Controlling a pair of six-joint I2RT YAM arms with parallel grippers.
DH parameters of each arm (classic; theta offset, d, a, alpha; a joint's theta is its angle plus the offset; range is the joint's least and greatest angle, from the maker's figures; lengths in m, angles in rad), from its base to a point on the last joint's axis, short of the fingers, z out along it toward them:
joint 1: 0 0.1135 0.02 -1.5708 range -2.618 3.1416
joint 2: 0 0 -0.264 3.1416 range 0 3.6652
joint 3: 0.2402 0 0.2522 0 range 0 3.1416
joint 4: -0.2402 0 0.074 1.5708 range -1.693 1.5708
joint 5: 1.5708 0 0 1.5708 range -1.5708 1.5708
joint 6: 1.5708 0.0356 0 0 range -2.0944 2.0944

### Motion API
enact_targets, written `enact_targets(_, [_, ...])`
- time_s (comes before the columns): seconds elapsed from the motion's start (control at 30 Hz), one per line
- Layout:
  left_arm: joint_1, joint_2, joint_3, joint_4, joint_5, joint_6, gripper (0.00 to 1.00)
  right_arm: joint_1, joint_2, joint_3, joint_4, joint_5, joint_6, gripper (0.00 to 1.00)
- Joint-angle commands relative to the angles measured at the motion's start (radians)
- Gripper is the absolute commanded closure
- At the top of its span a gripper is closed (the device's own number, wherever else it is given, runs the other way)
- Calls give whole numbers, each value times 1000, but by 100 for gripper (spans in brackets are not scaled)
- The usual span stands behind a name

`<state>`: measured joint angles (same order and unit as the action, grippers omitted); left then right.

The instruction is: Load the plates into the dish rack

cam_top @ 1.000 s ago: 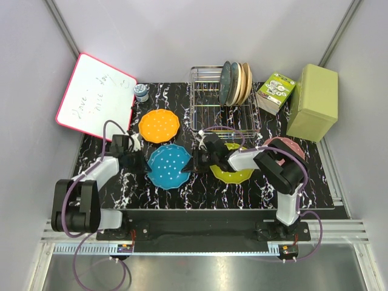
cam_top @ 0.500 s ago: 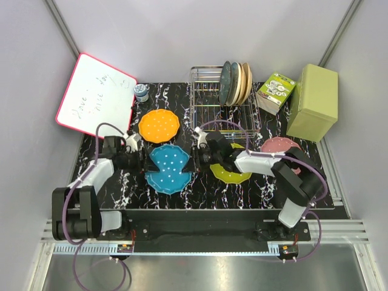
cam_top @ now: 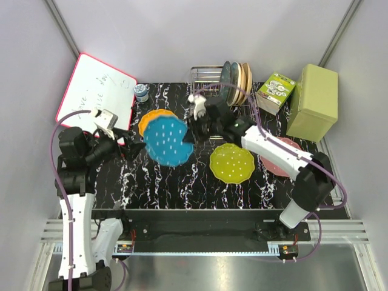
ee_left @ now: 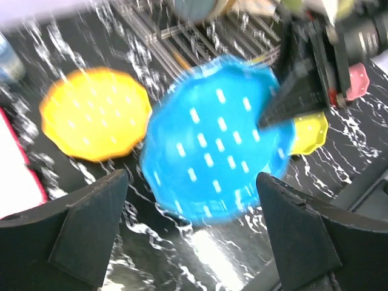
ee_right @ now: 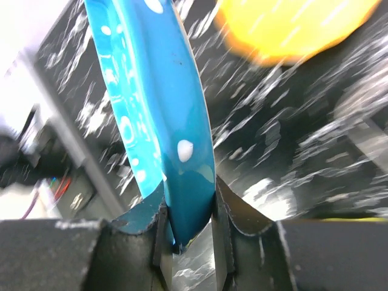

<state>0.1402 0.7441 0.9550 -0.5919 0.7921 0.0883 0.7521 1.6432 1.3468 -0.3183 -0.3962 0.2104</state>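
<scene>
1. Top view: holds the blue plate point(cam_top: 165, 140) by its right rim in the right gripper point(cam_top: 189, 134), tilted up in front of the dish rack point(cam_top: 203, 73), hiding part of the orange plate point(cam_top: 148, 118). Shows the yellow-green plate point(cam_top: 232, 162) and pink plate point(cam_top: 276, 167) lying flat on the tabletop point(cam_top: 200, 188).
2. Left wrist view: spreads the left gripper point(ee_left: 191, 179) wide open with nothing in it, facing the blue plate point(ee_left: 218, 136), not touching.
3. Right wrist view: squeezes the blue plate's point(ee_right: 157, 109) rim tight in the right gripper point(ee_right: 189, 224).

Orange plate point(cam_top: 145, 123) half behind blue plate point(cam_top: 165, 141)
</scene>
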Motion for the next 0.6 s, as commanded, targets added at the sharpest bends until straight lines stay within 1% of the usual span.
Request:
enact_targets(0.0, [6,12,59,-77,-102,76,6,-36,-63,300,-10,274,-118,100])
enact_targets(0.07, [6,0,30,-45,-123,67,6,-40,-42,369,-11,389,-140,100])
enact_targets(0.13, [6,-6,11,-36,-122,47,6,-62,-14,460,-7,456,-147,100])
enact_targets(0.17, [6,-6,-7,-26,-122,39,6,-63,-2,485,19,576,-152,100])
enact_targets(0.23, [6,-11,-24,-17,-120,18,6,-63,35,538,60,682,-181,100])
enact_targets(0.27, [6,-12,-31,-8,-120,13,6,-63,47,551,112,774,-193,100])
enact_targets(0.33, [6,-15,-55,0,-119,1,6,-63,96,589,169,868,-244,100])
enact_targets(0.37, [6,-15,-64,7,-117,-2,6,-63,116,604,217,949,-255,100])
enact_targets(0.43, [4,-17,-82,15,-119,-2,6,-63,164,632,266,1002,-299,100])
enact_targets(0.47, [7,-15,-88,21,-122,-2,6,-63,177,637,345,1058,-318,100])
enact_targets(0.53, [6,-15,-105,24,-128,-1,6,-57,214,637,422,1146,-365,100])
enact_targets(0.57, [4,-15,-111,27,-125,-2,6,-57,228,637,500,1199,-385,100])
